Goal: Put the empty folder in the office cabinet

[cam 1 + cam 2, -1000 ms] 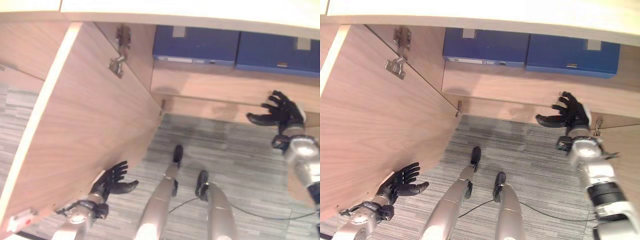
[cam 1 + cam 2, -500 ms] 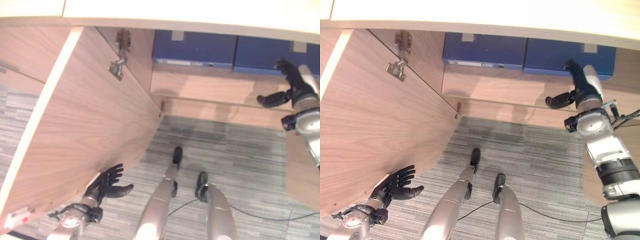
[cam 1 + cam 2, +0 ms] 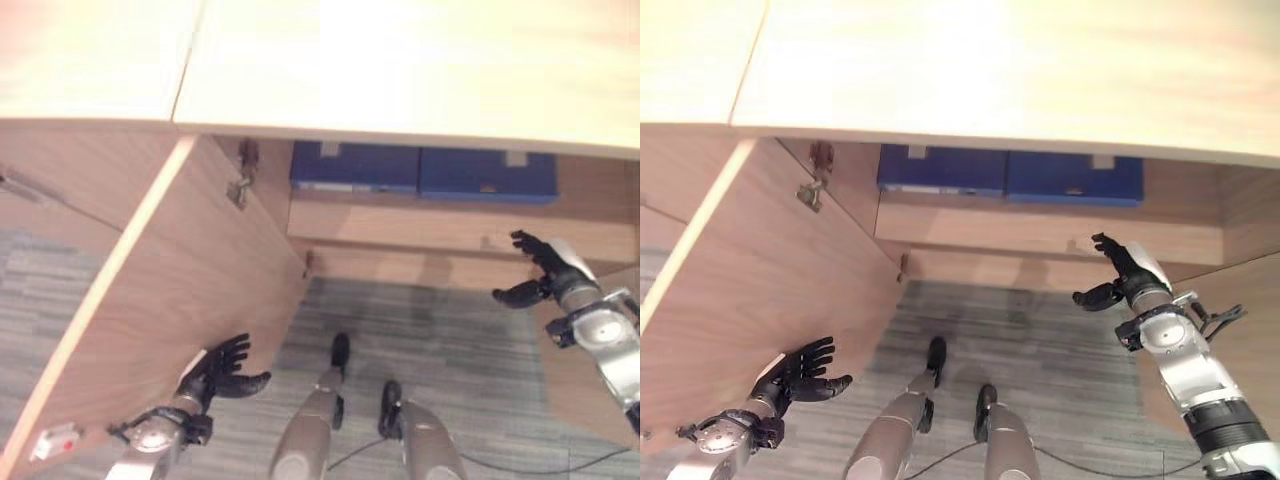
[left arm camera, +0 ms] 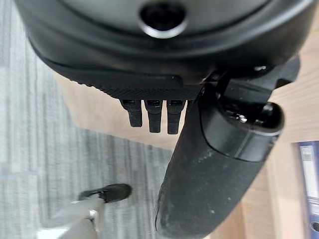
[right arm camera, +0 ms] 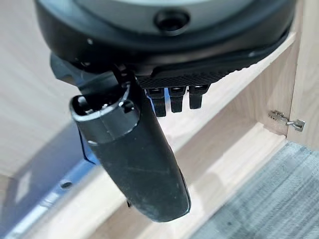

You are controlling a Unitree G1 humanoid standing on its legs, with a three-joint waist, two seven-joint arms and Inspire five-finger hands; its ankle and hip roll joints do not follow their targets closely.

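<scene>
Two blue folders (image 3: 1008,176), light wood cabinet (image 3: 1040,232), grey striped carpet (image 3: 1040,340).

Two folders (image 3: 1008,177) lie side by side on the shelf (image 3: 1040,228) inside the cabinet (image 3: 940,70), with one open door (image 3: 760,270) on the left and another door (image 3: 1230,320) on the right.
</scene>
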